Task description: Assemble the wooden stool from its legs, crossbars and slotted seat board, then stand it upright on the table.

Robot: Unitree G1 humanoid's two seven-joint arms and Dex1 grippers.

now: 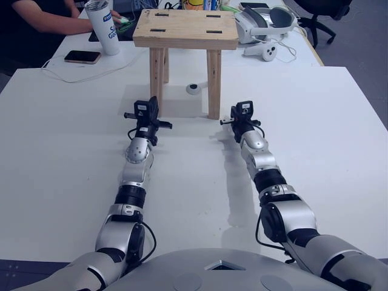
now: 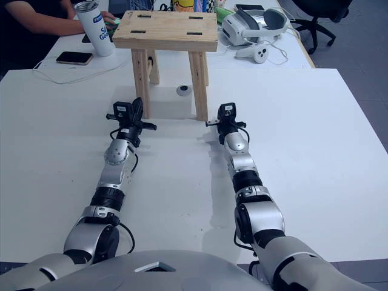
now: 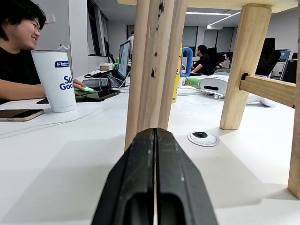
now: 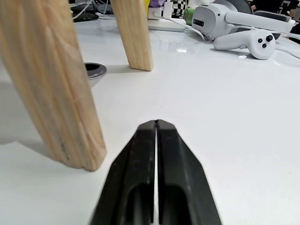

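The wooden stool (image 1: 185, 27) stands upright on the white table (image 1: 73, 151), its slotted seat board on top of its legs. In the left wrist view a crossbar (image 3: 267, 89) joins two legs. My left gripper (image 1: 147, 109) is just above the table just in front of the stool's front left leg (image 1: 157, 76); its fingers (image 3: 140, 164) are shut with nothing between them. My right gripper (image 1: 242, 113) rests just right of the front right leg (image 1: 214, 85), apart from it. It is also shut and empty, and its fingertips (image 4: 143, 140) point past that leg (image 4: 56, 84).
A round cable grommet (image 1: 193, 89) sits in the table under the stool. Behind it, on the far desk, are a white tumbler (image 1: 103, 27), a phone (image 1: 82, 57), a headset (image 1: 267, 21) and its controller (image 1: 265, 51). A thin cable (image 1: 91, 76) crosses the far left.
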